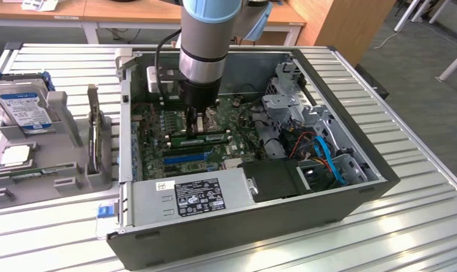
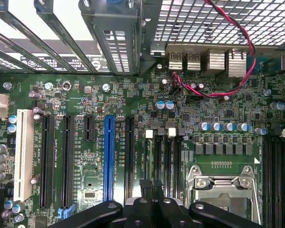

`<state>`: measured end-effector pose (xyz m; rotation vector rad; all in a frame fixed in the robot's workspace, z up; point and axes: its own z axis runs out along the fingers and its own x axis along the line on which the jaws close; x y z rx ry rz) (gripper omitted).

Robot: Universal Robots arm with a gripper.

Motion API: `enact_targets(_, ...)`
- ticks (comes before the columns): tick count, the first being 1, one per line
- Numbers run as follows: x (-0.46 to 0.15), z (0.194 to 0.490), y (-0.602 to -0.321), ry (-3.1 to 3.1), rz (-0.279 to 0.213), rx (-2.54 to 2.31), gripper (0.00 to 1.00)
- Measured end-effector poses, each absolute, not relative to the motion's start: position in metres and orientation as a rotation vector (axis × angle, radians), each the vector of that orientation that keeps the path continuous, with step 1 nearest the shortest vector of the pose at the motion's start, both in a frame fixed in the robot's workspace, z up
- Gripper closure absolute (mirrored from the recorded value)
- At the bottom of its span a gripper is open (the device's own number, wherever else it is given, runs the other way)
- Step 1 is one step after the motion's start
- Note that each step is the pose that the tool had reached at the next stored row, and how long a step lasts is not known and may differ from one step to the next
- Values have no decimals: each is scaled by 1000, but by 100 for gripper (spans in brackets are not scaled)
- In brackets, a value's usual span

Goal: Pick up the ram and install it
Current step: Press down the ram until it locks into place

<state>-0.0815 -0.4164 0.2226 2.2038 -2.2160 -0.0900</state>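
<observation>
Black gripper (image 2: 151, 186) fingers are closing tight together, hovering low over the motherboard's (image 2: 109, 95) memory slots (image 2: 164, 156). Just beneath them, the ram (image 1: 213, 135) is lying lengthwise along those slots; I cannot tell whether it is fully seated. Beyond, the open computer case (image 1: 350, 90) is resting on the slatted table (image 1: 425, 170).

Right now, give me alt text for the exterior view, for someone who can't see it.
A robot arm reaches down into an open computer case, its gripper low over the green motherboard. On the exterior view's left, a grey holder carries a hard drive with a blue label and a square silver processor chip.
</observation>
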Motion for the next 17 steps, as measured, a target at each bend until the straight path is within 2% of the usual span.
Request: enact_targets(17, -82, 221, -417, -2216, -90, 2204, 90)
